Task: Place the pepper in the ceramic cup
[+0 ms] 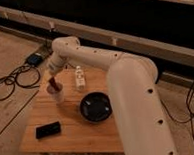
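Observation:
The white ceramic cup [57,94] stands on the left part of the wooden table [69,134]. My gripper [53,80] hangs right over the cup's mouth. The dark red-brown pepper [54,85] pokes down from the gripper into the top of the cup. My white arm reaches in from the right and fills much of the view.
A wide black bowl [96,107] sits right of the cup. A small white labelled bottle [80,77] stands behind it. A flat black object [47,129] lies at the table's front left. Cables [10,83] and a dark box [35,59] lie on the floor to the left.

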Available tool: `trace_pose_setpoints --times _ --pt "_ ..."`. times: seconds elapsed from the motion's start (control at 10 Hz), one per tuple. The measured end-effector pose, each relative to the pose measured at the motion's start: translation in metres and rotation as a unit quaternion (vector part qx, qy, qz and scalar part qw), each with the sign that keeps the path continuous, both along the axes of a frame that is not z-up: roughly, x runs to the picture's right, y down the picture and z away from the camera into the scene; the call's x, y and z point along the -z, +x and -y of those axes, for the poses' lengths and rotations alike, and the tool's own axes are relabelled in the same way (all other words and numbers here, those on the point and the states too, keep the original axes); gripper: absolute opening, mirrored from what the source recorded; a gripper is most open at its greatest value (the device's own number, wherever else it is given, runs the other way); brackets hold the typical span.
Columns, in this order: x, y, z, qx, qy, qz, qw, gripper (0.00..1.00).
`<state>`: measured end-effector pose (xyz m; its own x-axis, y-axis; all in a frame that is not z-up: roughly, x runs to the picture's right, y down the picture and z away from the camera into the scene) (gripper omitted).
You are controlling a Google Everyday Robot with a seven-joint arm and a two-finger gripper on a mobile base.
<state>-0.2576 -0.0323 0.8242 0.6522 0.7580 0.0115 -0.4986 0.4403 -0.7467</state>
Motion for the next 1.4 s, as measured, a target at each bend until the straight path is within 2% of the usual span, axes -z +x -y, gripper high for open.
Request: trace_pose_setpoints --times 0.3,1.0,1.2,1.4 --pt "-0.005 0.003 -0.004 -0.008 -0.003 0.005 0.9999 0.79" --pt "-0.003 0.013 -0.001 -0.027 -0.005 0.009 0.9996 0.8" --pt "-0.003 0.027 0.012 -0.037 0.005 -0.01 0.9993 0.8" --pt "-0.01 0.062 0.024 -0.036 0.016 -0.062 0.9973 0.8"
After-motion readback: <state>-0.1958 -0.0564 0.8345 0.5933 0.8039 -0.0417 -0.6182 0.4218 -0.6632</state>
